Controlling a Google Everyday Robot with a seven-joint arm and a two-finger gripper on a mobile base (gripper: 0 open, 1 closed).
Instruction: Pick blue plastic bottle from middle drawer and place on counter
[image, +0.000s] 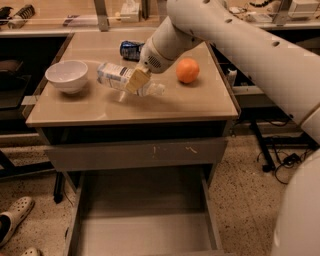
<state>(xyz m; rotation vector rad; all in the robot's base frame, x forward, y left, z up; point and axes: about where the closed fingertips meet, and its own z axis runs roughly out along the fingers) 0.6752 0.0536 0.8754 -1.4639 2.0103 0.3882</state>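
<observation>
The blue plastic bottle (112, 75) is clear with a whitish-blue label. It lies sideways in my gripper (136, 80), which is shut on its middle. The bottle hangs low over the beige counter (195, 102), between the bowl and the orange, with its shadow on the top just below it. The middle drawer (145, 225) stands pulled open at the bottom of the view, and its grey floor is bare. My white arm reaches in from the upper right.
A white bowl (66, 75) sits on the counter's left side. An orange (187, 70) sits to the right of the gripper and a dark blue can (131, 49) lies behind it. A scratched grey drawer front (135, 152) is shut under the counter. Shoes (15, 217) lie on the floor at left.
</observation>
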